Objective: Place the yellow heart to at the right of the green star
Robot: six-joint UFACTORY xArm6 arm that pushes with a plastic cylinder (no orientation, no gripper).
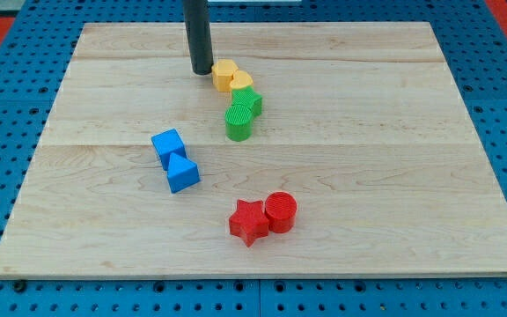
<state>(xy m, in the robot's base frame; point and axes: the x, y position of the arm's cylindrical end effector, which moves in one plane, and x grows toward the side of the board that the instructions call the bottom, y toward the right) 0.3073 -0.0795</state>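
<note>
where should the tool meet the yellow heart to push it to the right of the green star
There is no grip here; my tip can only push. It sits just to the view's left of the yellow blocks, beside the yellow hexagon-like block. The yellow heart touches that block and the green star. Probably best to meet the heart's upper-left side and push toward the view's right, then down beside the star.

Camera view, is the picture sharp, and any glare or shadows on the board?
Camera view: sharp overall, evenly lit; no strong glare on the board; soft short shadows under the blue blocks and red blocks; my tip casts only a faint one, just left of the yellow blocks.
</note>
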